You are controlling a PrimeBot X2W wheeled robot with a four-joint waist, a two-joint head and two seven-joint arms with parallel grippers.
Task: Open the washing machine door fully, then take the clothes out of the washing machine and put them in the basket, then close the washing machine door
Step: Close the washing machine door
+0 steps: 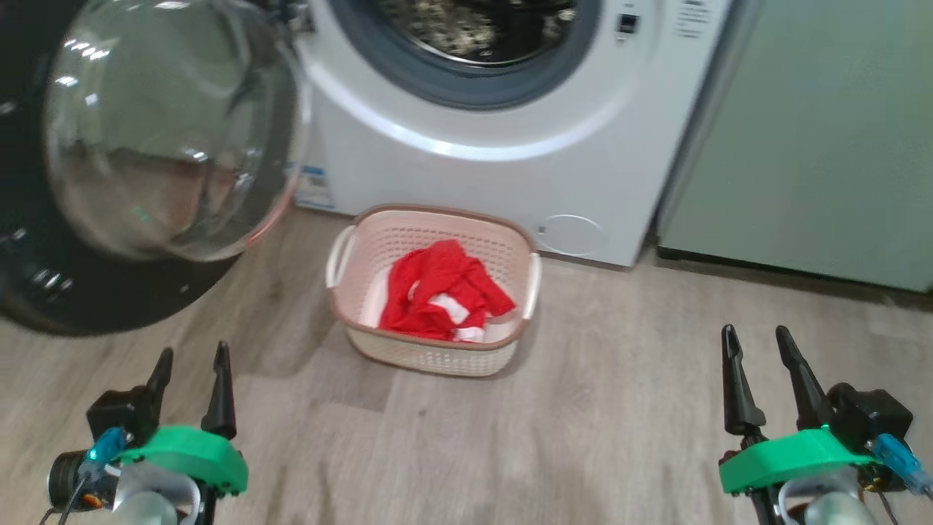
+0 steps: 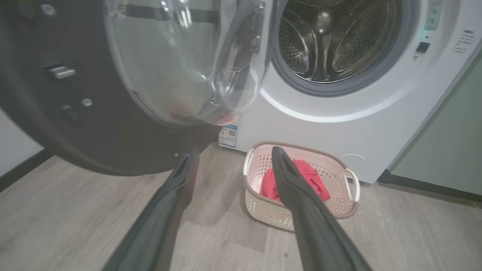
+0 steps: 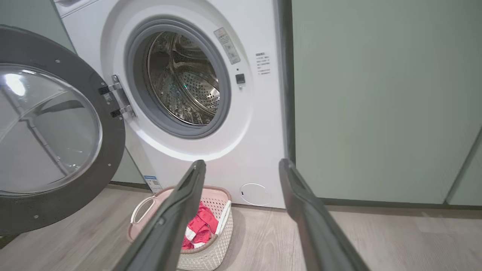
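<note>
The white washing machine (image 1: 510, 168) stands ahead with its steel drum (image 3: 184, 82) bare inside. Its round black-rimmed door (image 1: 146, 146) hangs wide open to the left, glass bulging toward me. On the floor in front sits the cream basket (image 1: 434, 288) with the red and white clothes (image 1: 441, 292) lying in it. My left gripper (image 1: 193, 361) hovers open at lower left, nothing between its fingers. Open and empty too, my right gripper (image 1: 758, 343) hangs at lower right. Both are well back from the basket.
Pale green cabinet doors (image 1: 824, 146) flank the washer on the right. Grey wood-look floor (image 1: 583, 437) spreads between me and the basket. The open door (image 2: 94, 94) overhangs the floor on the left, well ahead of my left gripper's fingers (image 2: 297, 195).
</note>
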